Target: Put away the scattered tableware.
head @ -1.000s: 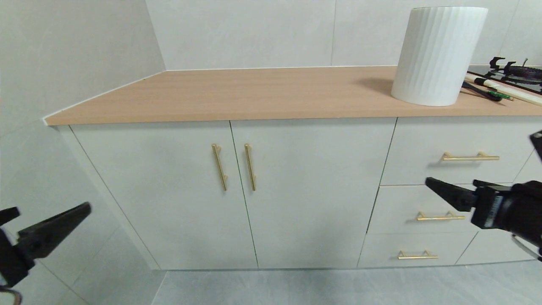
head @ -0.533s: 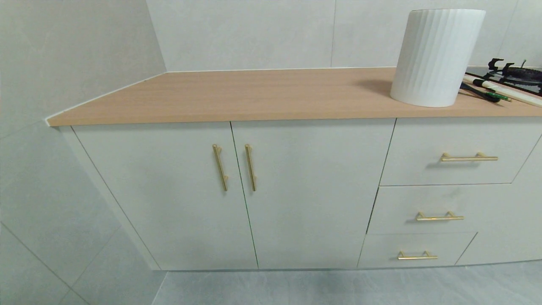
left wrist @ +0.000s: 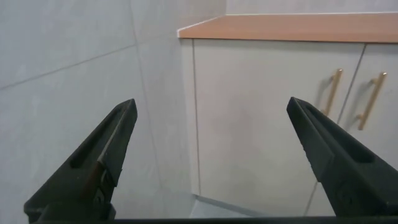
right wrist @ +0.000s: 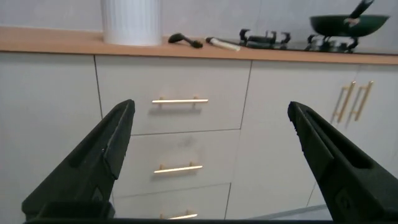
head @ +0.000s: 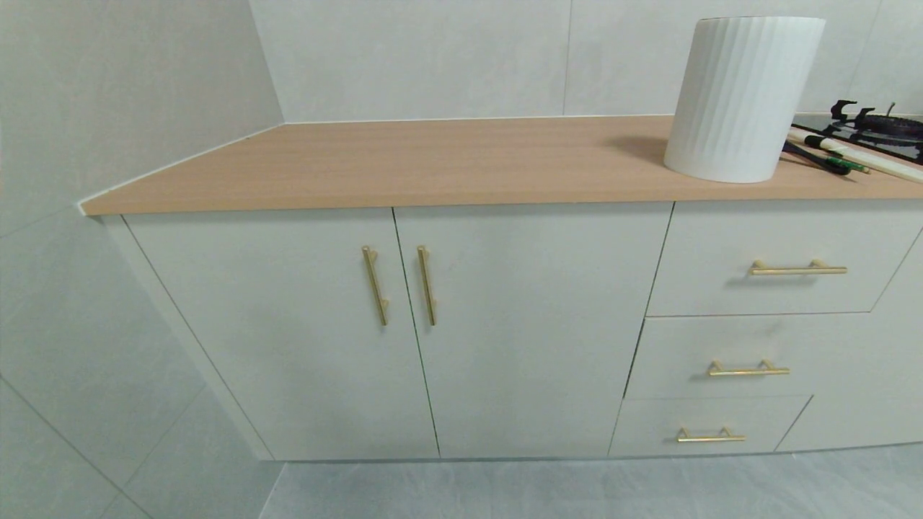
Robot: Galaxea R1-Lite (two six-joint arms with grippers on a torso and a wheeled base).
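Scattered utensils [head: 829, 155] lie at the far right of the wooden countertop [head: 433, 158]: a black-handled one, a green one and a long pale stick. In the right wrist view the utensils [right wrist: 186, 41] rest just beside the white ribbed container [right wrist: 130, 22]. My right gripper [right wrist: 211, 106] is open and empty, below counter height, facing the drawers [right wrist: 180, 99]. My left gripper [left wrist: 211, 106] is open and empty too, low, facing the cabinet's left end [left wrist: 261, 124] near the tiled wall.
A tall white ribbed container [head: 743, 97] stands on the counter's right part. Behind the utensils is a black stove grate [head: 876, 122], with a dark green pan [right wrist: 348, 25] on it. Two cabinet doors with gold handles [head: 374, 285] sit left of three drawers [head: 799, 269].
A second ago both grippers showed at the lower corners of the head view; both have since dropped out of it. The head view shifted slightly.
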